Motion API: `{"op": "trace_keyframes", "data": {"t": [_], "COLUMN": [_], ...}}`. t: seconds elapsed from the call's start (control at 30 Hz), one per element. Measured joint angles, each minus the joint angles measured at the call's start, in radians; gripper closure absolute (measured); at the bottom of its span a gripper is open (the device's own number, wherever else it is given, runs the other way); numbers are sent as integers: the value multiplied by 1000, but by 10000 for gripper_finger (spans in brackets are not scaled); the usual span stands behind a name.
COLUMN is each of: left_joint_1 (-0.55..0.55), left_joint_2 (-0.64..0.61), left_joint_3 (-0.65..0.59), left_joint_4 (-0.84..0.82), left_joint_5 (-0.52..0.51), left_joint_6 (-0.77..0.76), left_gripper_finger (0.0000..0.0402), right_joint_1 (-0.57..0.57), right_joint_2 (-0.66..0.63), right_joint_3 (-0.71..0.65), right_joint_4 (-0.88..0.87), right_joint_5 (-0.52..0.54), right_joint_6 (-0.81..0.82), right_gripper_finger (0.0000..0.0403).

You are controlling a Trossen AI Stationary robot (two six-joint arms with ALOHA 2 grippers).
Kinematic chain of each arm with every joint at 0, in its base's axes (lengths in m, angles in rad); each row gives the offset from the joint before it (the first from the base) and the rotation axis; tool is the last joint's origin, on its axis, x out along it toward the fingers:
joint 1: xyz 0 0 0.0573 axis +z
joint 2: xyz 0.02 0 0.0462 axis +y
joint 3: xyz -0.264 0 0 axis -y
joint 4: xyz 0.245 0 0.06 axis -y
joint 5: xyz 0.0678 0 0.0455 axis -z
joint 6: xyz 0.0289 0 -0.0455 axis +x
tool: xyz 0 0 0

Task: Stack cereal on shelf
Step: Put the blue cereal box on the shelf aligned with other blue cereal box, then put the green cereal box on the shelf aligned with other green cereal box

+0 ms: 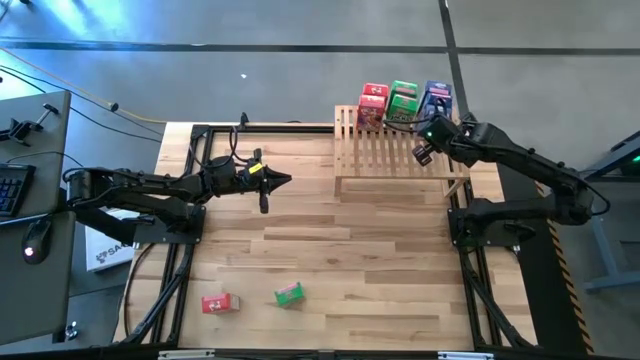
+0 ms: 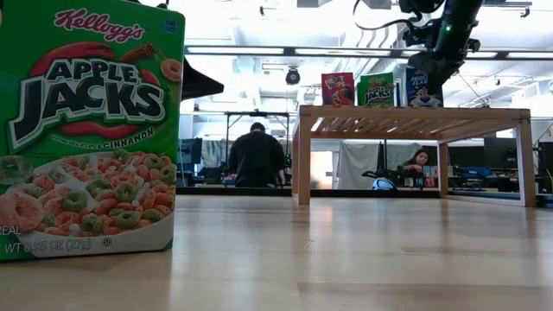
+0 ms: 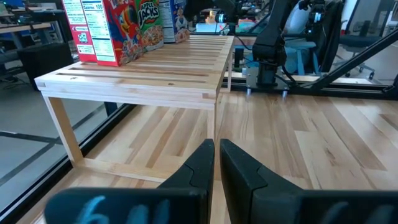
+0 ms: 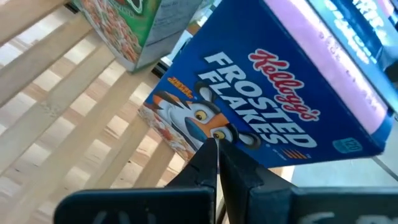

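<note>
The shelf (image 1: pixel 400 150) stands at the far edge of the table (image 1: pixel 330 260), on the right arm's side. Along the shelf's far rim stand cereal boxes in three files, one behind another: red boxes (image 1: pixel 372 105), green boxes (image 1: pixel 403 102) and blue boxes (image 1: pixel 436 100). In the low view they stand upright side by side on the shelf top, red (image 2: pixel 338 89), green (image 2: pixel 376 90), blue (image 2: pixel 422 89).

The right gripper (image 1: pixel 425 150) hangs over the shelf's slats just in front of the blue boxes. Its fingers are clenched together with nothing between them; in the right wrist view the closed tips (image 4: pixel 216 155) point at the Frosted Flakes front (image 4: pixel 267 106), and whether they touch it cannot be told. The green boxes stand just beside the blue ones.

The left gripper (image 1: pixel 268 182) hovers above the table off the shelf's left end, well apart from it. Its fingers (image 3: pixel 199 171) are nearly together and hold nothing.

Two more boxes lie on the table well away from the shelf, near the front edge: a red box (image 1: pixel 219 303) and a green box (image 1: pixel 289 294), close to each other. That green one, an Apple Jacks box (image 2: pixel 86 130), fills the near left of the low view.

A person (image 2: pixel 257 157) stands in the room beyond the shelf, seen from behind.
</note>
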Motion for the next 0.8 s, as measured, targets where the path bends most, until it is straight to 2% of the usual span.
{"op": "trace_keyframes", "data": {"t": [0.3,0.53,0.67,0.8], "left_joint_1": [0,0,0,-3], "left_joint_2": [0,0,0,0], "left_joint_3": [0,0,0,0], "left_joint_4": [0,0,0,0], "left_joint_5": [0,0,0,1], "left_joint_6": [-12,-42,-74,-96], "left_gripper_finger": [385,385,385,385], "right_joint_1": [43,183,295,412], "right_joint_2": [-38,-123,-185,-255], "right_joint_3": [20,65,-13,-174], "right_joint_4": [-50,-89,50,346], "right_joint_5": [-4,-46,-143,-256], "right_joint_6": [-22,31,11,-37], "right_gripper_finger": [403,403,403,403]}}
